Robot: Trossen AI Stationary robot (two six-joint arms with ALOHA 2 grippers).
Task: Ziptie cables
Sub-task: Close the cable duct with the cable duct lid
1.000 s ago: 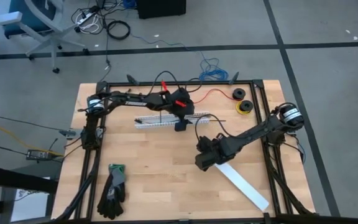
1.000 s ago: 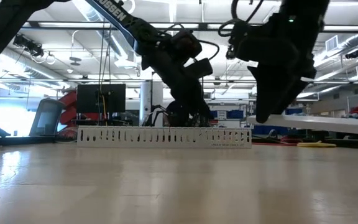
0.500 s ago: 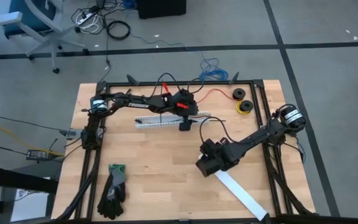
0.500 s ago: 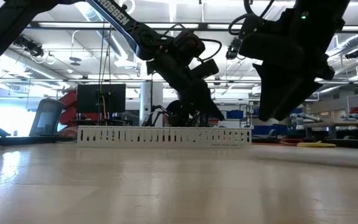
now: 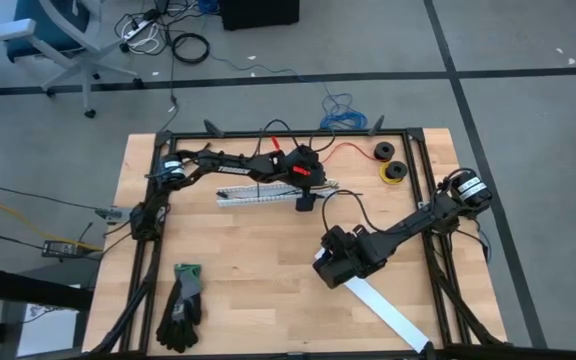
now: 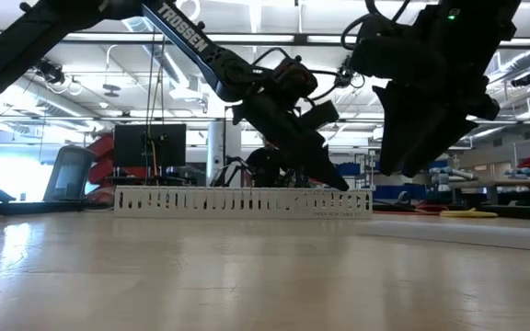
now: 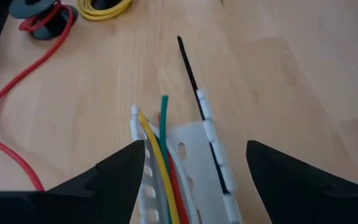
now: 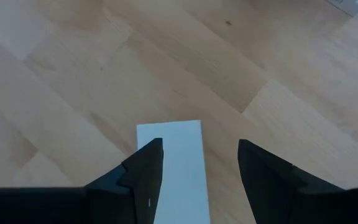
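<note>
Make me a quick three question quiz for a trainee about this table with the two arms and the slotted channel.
1. True or false: the right gripper hangs over the white strip.
2. Which lies in the slotted channel under the left gripper? A) the gloves B) the cables C) the yellow spool
3. Fill in: the gloves lie near the table's ____ front corner, by the high view.

Key:
1. True; open fingers straddle the strip's end.
2. B; yellow, green and red wires run along the channel.
3. Left.
</note>
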